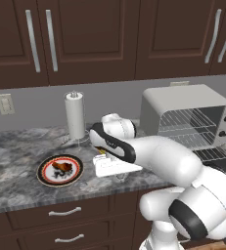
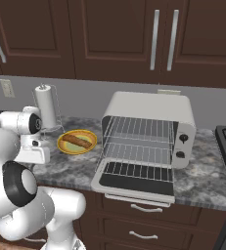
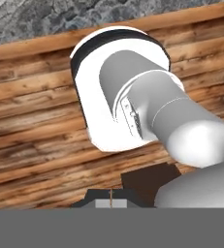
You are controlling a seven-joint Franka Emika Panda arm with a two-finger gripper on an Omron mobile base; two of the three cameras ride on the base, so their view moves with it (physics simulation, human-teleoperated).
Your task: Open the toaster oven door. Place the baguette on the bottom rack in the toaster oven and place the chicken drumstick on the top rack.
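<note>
Tool [image 1: 115, 168] pointing down (fingers hidden) — baguette [image 2: 77, 141] lies diagonally on plate [image 2: 65, 146].

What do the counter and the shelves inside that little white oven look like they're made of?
The counter looks like polished stone, perhaps granite: mottled grey with dark and pale veins. The top rack and bottom rack in the toaster oven look like thin bright metal wire, silver rods in a grid. Everything is rendered, so this is only appearance.

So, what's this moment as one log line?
door open | baguette on yellow plate | drumstick on red plate | racks bare
</note>
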